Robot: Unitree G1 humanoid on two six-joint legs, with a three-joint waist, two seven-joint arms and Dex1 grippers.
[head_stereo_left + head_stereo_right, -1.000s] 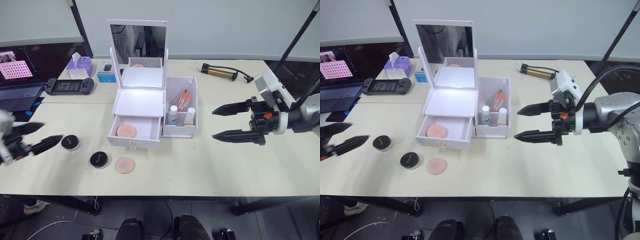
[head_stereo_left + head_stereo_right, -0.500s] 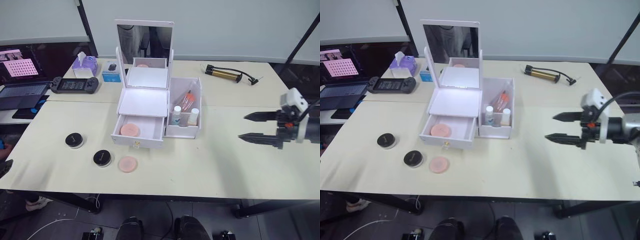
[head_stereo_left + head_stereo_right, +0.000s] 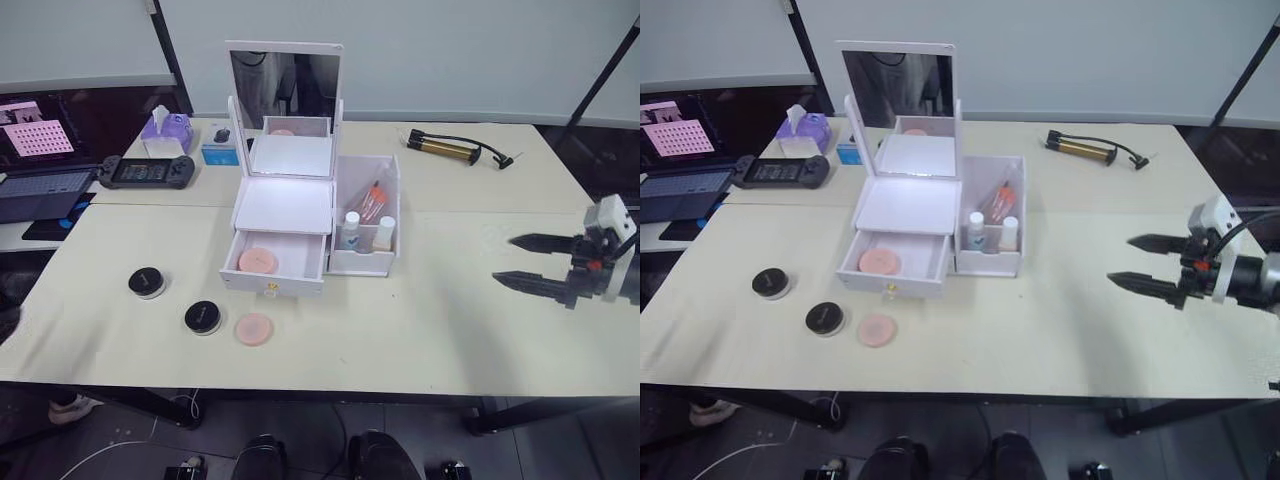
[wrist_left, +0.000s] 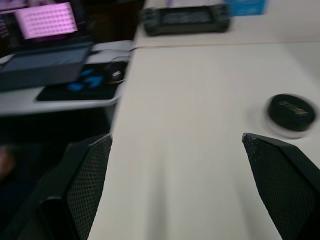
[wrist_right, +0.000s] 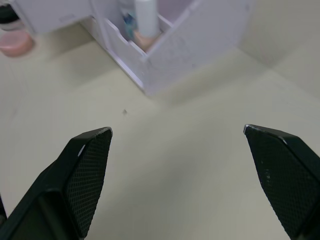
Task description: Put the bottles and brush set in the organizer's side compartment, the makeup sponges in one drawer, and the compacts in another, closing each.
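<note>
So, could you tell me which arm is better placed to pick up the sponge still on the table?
Probably left. The sponge lies in front of the organizer's open drawer, near the compacts, while the right gripper hangs open at the far right edge.

A white organizer (image 3: 910, 220) with a mirror (image 3: 898, 88) stands on the bench (image 3: 1040, 330).
Its bottom drawer (image 3: 892, 264) is pulled open with one pink sponge (image 3: 874, 262) inside. Small bottles (image 3: 985, 228) stand in the side compartment (image 3: 992, 215). Two black compacts (image 3: 772, 284) (image 3: 825, 319) and another pink sponge (image 3: 877, 330) lie on the bench in front, to the left. The right claw (image 3: 1145, 263) hangs over the bench far to the right, its two fingers spread apart, holding nothing.
</note>
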